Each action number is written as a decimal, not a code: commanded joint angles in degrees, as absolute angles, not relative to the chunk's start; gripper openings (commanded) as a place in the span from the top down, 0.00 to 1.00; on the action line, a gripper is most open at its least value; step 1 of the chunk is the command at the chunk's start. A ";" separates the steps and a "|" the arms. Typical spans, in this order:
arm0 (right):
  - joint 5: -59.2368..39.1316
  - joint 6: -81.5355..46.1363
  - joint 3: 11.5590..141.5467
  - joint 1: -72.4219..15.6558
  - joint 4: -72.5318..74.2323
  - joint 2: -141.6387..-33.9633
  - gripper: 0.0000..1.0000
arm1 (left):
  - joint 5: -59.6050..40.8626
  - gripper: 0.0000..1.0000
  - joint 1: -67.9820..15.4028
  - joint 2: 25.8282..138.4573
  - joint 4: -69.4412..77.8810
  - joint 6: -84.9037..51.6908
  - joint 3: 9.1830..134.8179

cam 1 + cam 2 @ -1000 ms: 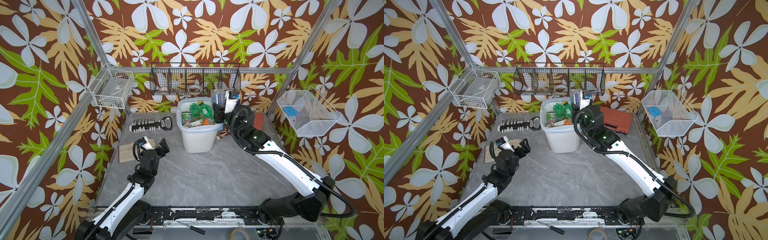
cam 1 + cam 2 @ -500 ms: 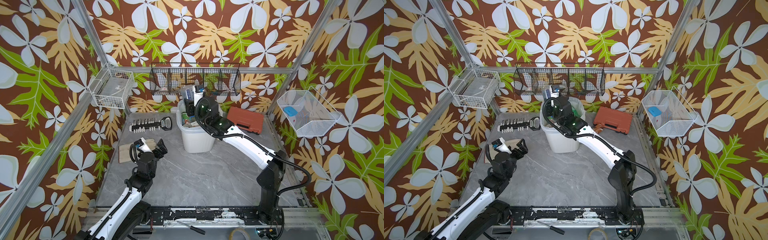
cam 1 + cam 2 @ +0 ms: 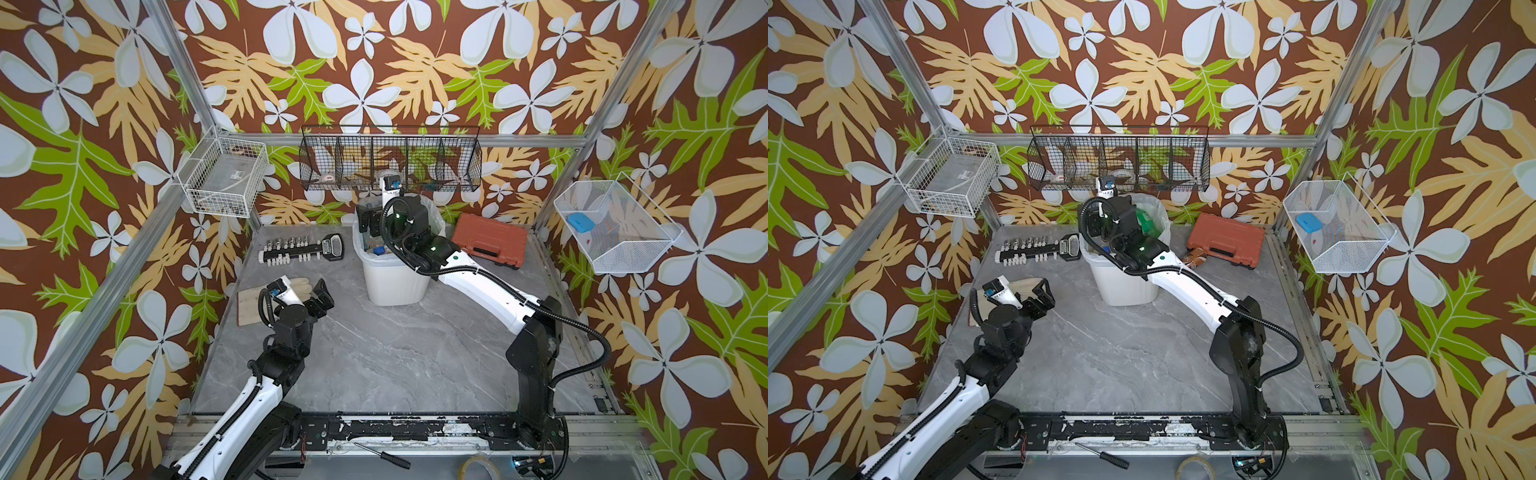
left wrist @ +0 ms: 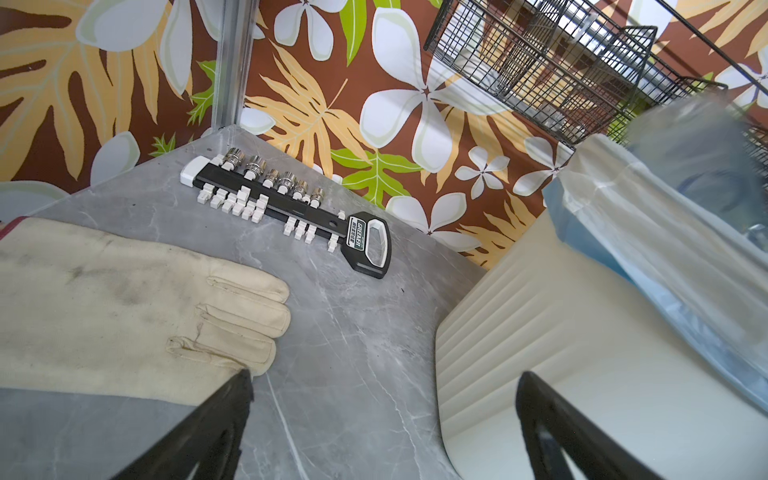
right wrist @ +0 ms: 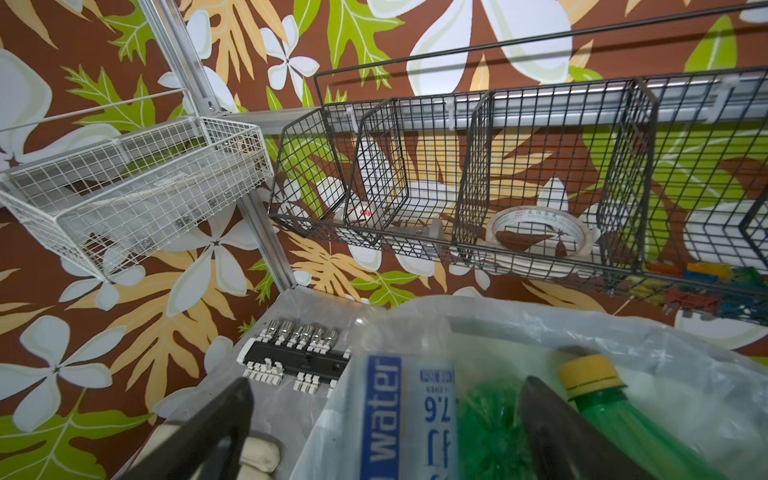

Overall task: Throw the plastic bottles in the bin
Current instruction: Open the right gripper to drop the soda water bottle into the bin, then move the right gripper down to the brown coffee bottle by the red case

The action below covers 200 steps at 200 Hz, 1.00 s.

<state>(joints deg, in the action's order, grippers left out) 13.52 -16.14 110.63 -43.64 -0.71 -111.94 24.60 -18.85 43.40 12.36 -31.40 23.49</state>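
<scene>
The white bin (image 3: 395, 282) (image 3: 1125, 286), lined with a bluish bag, stands at the back middle of the table. It holds several plastic bottles, among them a green one with a yellow cap (image 5: 602, 411) and another green one (image 3: 1144, 218). My right gripper (image 3: 371, 220) (image 5: 386, 386) hangs over the bin's left rim, open. A clear bottle with a blue and white "water" label (image 5: 399, 399) shows blurred between the spread fingers, with space on both sides. My left gripper (image 3: 318, 297) (image 4: 385, 376) is open and empty, low over the table left of the bin (image 4: 540, 332).
A socket rail (image 3: 299, 249) lies left of the bin. A cream glove (image 4: 124, 299) lies on the table by my left gripper. A red-brown tool case (image 3: 490, 245) sits right of the bin. A black wire basket (image 3: 390, 164) hangs just above the bin, and white baskets hang on both side walls.
My right arm swung left from the bin's right side to over its left rim. Its jaws went from shut on the water bottle to wide apart. The left arm barely shifted.
</scene>
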 commanded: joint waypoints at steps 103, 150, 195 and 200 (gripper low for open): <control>18.13 -25.39 56.21 -26.46 8.20 -63.00 0.00 | 17.22 0.00 -18.64 47.75 17.00 -32.60 25.83; 17.75 -26.45 49.37 -20.15 -0.97 -55.35 0.00 | 10.87 0.01 -18.68 50.19 17.14 -31.99 29.30; 12.36 -29.49 46.06 -14.22 -2.24 -53.96 0.00 | 9.18 0.06 -22.07 48.90 13.84 -28.44 34.19; 11.08 -30.13 45.73 -13.30 -2.07 -54.03 0.00 | 10.23 0.06 -23.38 49.12 13.03 -27.31 35.11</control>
